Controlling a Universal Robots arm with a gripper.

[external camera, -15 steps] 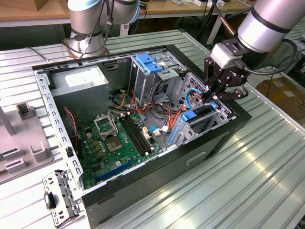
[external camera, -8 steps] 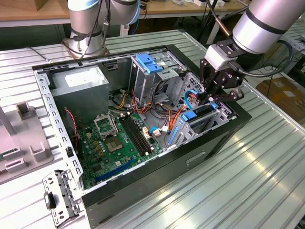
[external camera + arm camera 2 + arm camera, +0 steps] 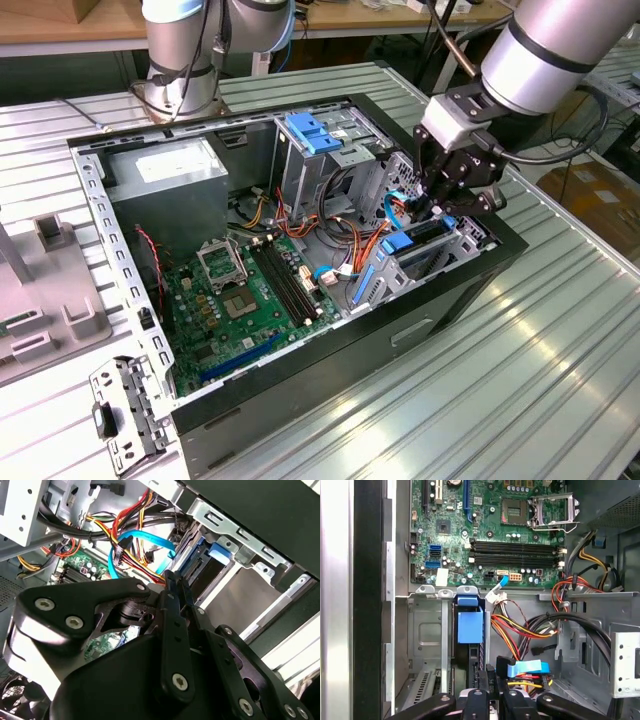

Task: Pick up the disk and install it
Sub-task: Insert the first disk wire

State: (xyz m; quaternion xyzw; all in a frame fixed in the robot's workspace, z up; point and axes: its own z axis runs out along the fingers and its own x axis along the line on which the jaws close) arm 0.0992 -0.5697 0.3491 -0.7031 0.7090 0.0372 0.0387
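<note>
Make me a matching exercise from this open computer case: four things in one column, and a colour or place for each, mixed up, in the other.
Things:
1. motherboard
2. power supply box
3. flat data cable
4. gripper

Descriptions:
A. light blue, curving among red and yellow wires
B. green, lying flat in the case
C. black, over the drive cage by the blue carrier
D. grey, in the corner nearest the arm's base

Pairs: 1-B, 2-D, 3-A, 4-C

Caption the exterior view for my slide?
Gripper at the disk standing in the drive bay of the open computer case.
</note>
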